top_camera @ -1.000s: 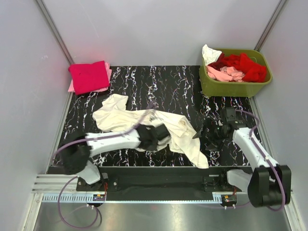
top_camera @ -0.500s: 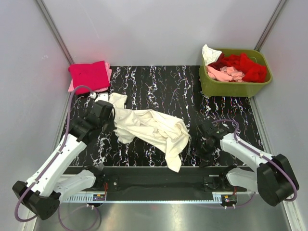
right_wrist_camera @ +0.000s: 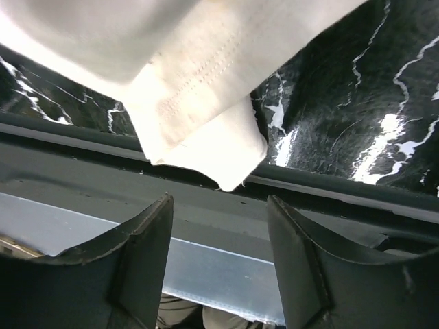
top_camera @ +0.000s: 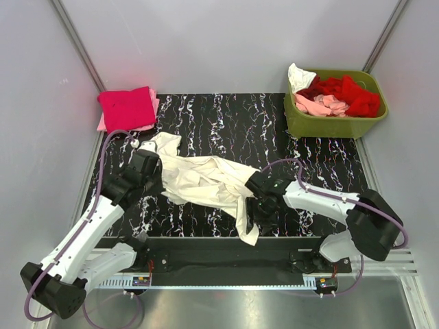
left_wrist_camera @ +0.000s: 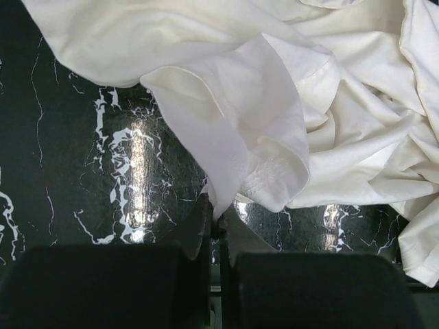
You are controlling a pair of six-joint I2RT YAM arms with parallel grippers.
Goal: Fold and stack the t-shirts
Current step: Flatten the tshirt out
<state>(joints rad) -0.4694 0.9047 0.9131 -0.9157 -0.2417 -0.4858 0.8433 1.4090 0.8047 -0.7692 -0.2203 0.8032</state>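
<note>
My left gripper [left_wrist_camera: 214,223] is closed on a fold of the cream t-shirt [top_camera: 206,179], pinching it near the shirt's left end; the cloth runs straight out from between the two halves. The shirt lies crumpled across the middle of the desk [top_camera: 233,123], trailing to the right and toward the near edge. My right gripper [right_wrist_camera: 218,205] is spread wide at that near corner, with the stitched hem hanging just above it. It seems not to touch, though the overhead view is too crowded to be sure.
</note>
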